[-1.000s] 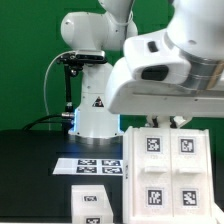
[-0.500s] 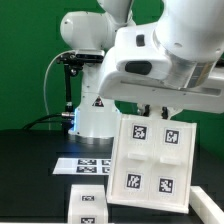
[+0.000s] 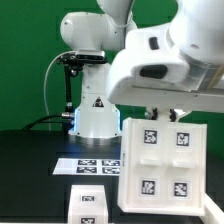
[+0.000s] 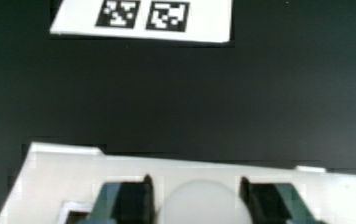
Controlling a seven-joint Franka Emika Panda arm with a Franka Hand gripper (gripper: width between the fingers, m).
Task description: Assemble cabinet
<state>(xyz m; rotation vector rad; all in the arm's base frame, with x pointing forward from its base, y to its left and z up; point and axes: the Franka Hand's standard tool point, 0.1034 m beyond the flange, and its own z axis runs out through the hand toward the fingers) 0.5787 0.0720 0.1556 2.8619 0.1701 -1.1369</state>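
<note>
A flat white cabinet panel (image 3: 164, 161) with several black-and-white tags hangs above the black table at the exterior view's right, its face toward the camera. My gripper (image 3: 161, 114) is shut on its upper edge. In the wrist view my gripper (image 4: 200, 204) has its two dark fingers (image 4: 132, 198) on either side of the white panel (image 4: 72, 178). A rounded white part sits between them. The panel hides the fingertips.
The marker board (image 3: 96, 166) lies flat on the table near the arm's base (image 3: 96, 118). A smaller white tagged part (image 3: 89, 205) lies at the front. In the wrist view a white tagged sheet (image 4: 143, 18) lies on the dark table ahead.
Half a second ago the held panel was tilted and further toward the exterior view's left. It has swung back right and hangs nearly straight, much as one second ago.
</note>
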